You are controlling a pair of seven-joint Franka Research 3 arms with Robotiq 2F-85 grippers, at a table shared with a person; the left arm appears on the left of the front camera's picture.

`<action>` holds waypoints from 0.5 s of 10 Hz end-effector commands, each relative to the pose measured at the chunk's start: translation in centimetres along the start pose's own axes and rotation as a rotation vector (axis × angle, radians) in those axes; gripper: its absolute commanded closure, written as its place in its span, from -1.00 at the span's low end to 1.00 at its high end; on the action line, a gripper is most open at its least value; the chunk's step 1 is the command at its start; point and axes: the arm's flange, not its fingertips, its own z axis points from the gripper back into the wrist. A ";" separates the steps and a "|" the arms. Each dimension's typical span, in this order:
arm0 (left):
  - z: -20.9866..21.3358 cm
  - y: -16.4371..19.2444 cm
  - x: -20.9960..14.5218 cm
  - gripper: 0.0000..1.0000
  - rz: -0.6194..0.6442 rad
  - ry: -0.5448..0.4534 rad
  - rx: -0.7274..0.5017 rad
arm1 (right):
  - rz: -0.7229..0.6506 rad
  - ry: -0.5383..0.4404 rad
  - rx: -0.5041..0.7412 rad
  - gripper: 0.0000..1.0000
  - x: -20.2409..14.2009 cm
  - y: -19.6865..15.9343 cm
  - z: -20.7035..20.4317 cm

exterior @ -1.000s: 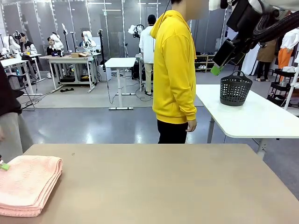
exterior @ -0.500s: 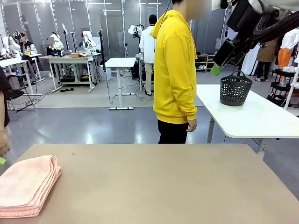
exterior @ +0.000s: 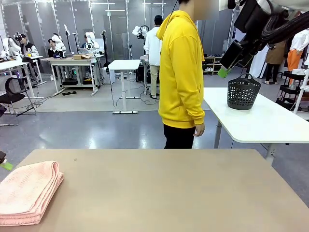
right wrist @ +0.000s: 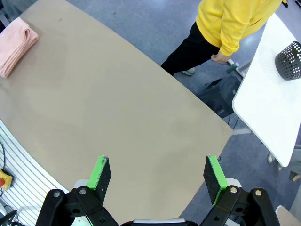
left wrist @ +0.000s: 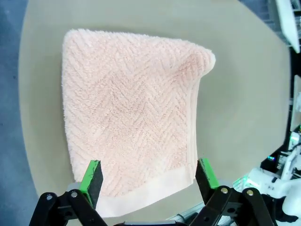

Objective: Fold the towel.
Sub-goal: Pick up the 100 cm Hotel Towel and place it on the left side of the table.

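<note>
Left gripper (left wrist: pixel 148 181) hangs with jaws spread wide, holding nothing, above the folded pink towel (left wrist: pixel 131 117) at the tabletop's (exterior: pixel 169 193) near left corner. Right gripper (right wrist: pixel 157 179), likewise wide and empty, hovers high above the tabletop.

The light pink terry cloth towel (exterior: pixel 26 192) with the herringbone weave is sitting folded into a thick stack of layers, flat on the tan table's left end, near the front edge. From above (left wrist: pixel 131 122) it's a squarish bundle with a plain hem band along one side, one corner a bit puffed up and rounded.
</note>
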 end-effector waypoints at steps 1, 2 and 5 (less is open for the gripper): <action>0.6 0.7 0.1 -1.00 -0.007 -0.012 -0.002 | -0.008 0.005 0.001 -1.00 0.0 0.1 0.1; 0.6 0.7 0.1 -1.00 -0.007 -0.012 -0.002 | -0.008 0.005 0.001 -1.00 0.0 0.1 0.1; 0.6 0.7 0.1 -1.00 -0.007 -0.012 -0.002 | -0.008 0.005 0.001 -1.00 0.0 0.1 0.1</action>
